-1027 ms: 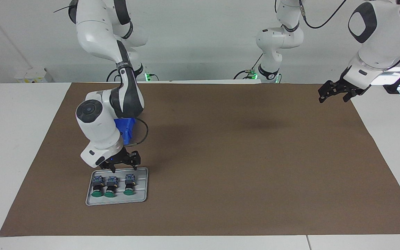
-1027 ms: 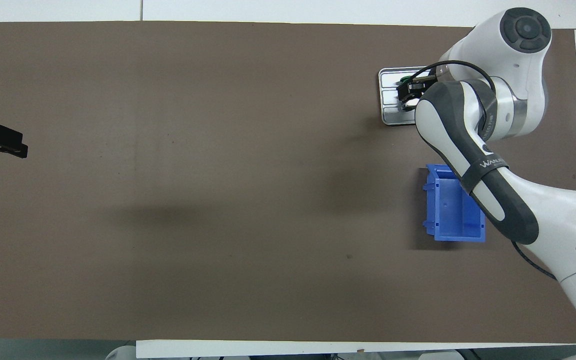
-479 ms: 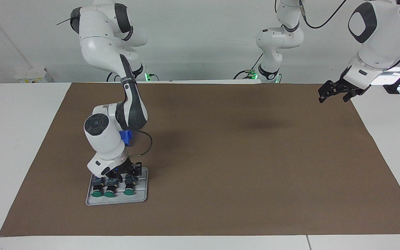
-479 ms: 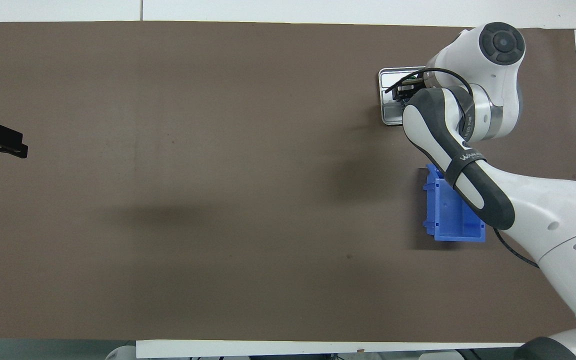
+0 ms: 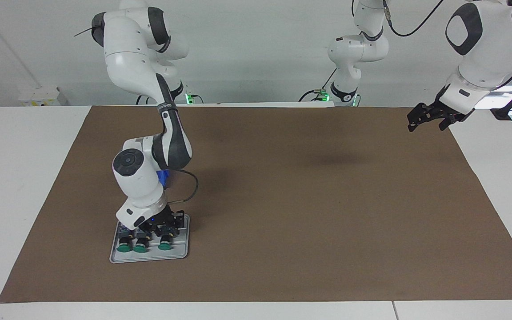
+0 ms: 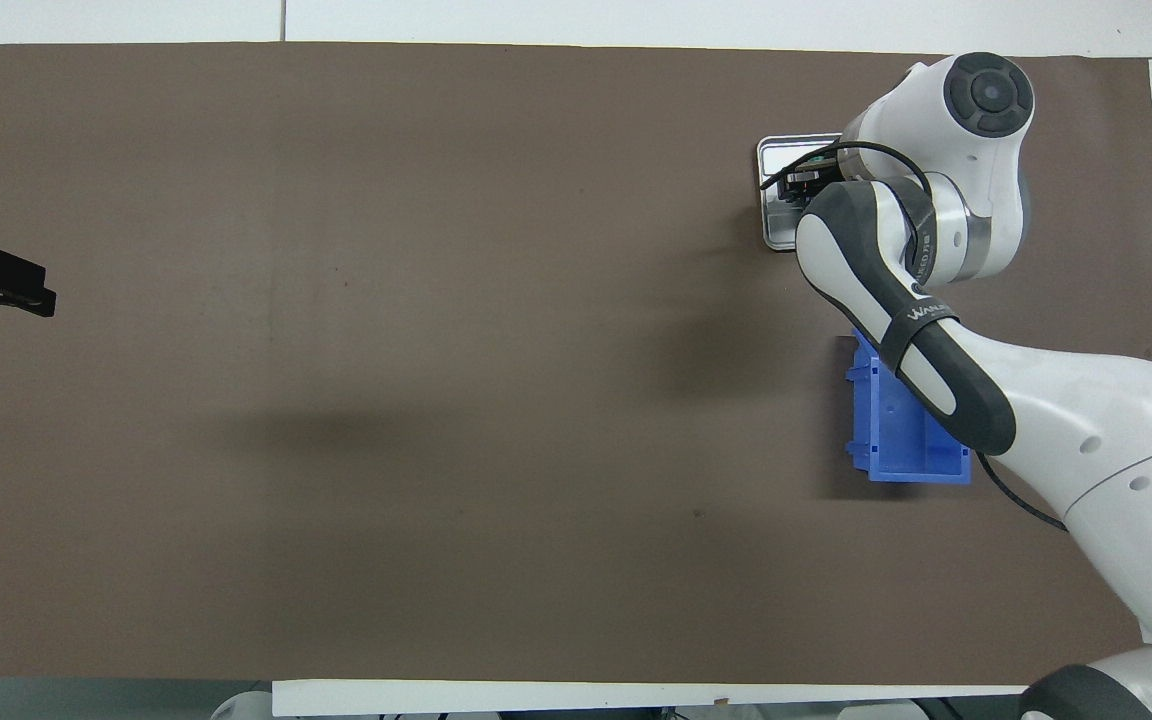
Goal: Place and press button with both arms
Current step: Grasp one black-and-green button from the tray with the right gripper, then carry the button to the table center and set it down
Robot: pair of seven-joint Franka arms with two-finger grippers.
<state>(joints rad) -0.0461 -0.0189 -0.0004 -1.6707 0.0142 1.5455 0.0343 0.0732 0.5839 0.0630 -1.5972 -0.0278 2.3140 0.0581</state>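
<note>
Facing view: right hand [image 5: 160, 227] down at buttons [image 5: 141, 242] in tray [image 5: 180, 253]; left hand [image 5: 429, 119] waits

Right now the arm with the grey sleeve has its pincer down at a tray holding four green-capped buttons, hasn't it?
Not four. The facing view shows three green-capped buttons on the tray. The rest holds: the right pincer is down at the tray, at the buttons' block ends.

Three push-button switches [image 5: 142, 240] are laid side by side in the metal tray [image 5: 180, 252], which is set toward the right arm's end of the mat [image 5: 309, 200]. Nearer to the robots than the tray, a plastic bin [image 6: 896, 440] is placed.
</note>
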